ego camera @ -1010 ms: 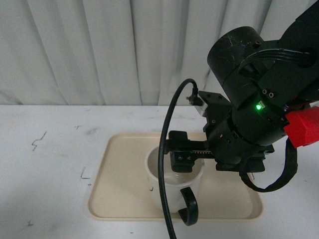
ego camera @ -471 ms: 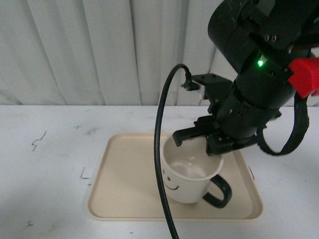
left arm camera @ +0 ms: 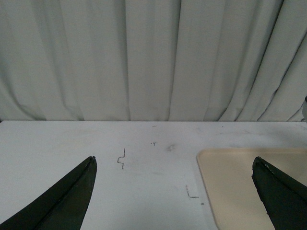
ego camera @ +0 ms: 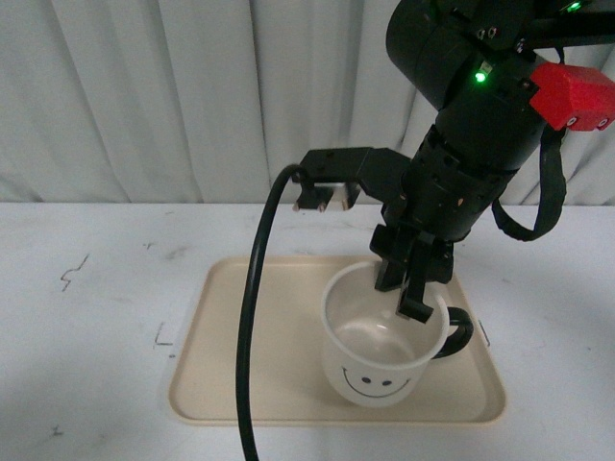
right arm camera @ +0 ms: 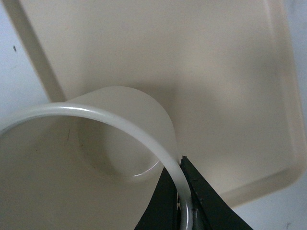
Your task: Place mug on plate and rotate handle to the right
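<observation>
The right jaws pinch the mug by its rim, beside the handle, which points right. The mug is on the plate. Being stiff, slick and breakable, it likely needs gentle handling. The left jaws gape empty above the desk.

The white ceramic mug stood over the right half of the flat beige rectangular plastic tray. It was tilted, with the open mouth leaning toward the robot and the black smiley face on the near side. Whether its base touched the tray could not be determined. Its glossy black loop handle projected to the robot's right. The rim beside the handle was pinched by the right gripper — one finger inside, one outside. The tray lay flat, with a low raised rim and rounded corners.
</observation>
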Controlling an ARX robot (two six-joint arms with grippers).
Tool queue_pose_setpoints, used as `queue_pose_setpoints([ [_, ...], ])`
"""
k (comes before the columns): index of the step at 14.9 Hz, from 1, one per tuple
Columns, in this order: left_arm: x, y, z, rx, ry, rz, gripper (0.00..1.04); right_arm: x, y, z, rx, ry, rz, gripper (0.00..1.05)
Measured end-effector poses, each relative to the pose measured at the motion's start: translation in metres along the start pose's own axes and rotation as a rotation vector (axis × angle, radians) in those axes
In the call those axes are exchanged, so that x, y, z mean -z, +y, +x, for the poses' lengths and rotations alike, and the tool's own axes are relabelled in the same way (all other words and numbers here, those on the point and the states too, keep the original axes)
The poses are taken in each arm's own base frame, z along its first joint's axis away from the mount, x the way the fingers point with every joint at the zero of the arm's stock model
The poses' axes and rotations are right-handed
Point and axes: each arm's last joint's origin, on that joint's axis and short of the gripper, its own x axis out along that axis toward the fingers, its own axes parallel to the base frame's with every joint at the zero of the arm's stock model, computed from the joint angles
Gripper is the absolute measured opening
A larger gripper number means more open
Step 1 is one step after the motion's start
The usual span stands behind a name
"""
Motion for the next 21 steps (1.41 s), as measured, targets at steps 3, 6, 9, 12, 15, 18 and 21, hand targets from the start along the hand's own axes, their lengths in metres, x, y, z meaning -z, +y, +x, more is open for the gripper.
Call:
queue_pose_setpoints([
  [3, 0.0, 0.0, 0.0, 0.0, 0.0, 0.0, 0.98, -0.015, 0.002, 0.011, -0.022, -0.014, -0.128, 0.03],
  [6, 0.0, 0.0, 0.0, 0.0, 0.0, 0.0, 0.98, -0.019, -0.003, 0.021, -0.034, -0.008, -0.131, 0.03],
  [9, 0.0, 0.0, 0.0, 0.0, 0.0, 0.0, 0.98, -0.018, -0.004, 0.025, -0.022, 0.006, -0.13, 0.05],
  [12, 0.0, 0.0, 0.0, 0.0, 0.0, 0.0, 0.98, -0.017, -0.009, 0.018, -0.064, -0.052, -0.106, 0.41],
  [15, 0.0, 0.0, 0.0, 0.0, 0.0, 0.0, 0.98, -0.03, -0.015, -0.081, -0.105, -0.441, -0.072, 0.82],
  [18, 0.0, 0.0, 0.0, 0.0, 0.0, 0.0, 0.98, -0.031, 0.002, -0.122, 0.623, -0.615, 0.153, 0.73],
  [21, 0.0, 0.0, 0.0, -0.002, 0.0, 0.0, 0.98, 0.101, 0.053, -0.1, 1.079, -0.887, 0.852, 0.26],
])
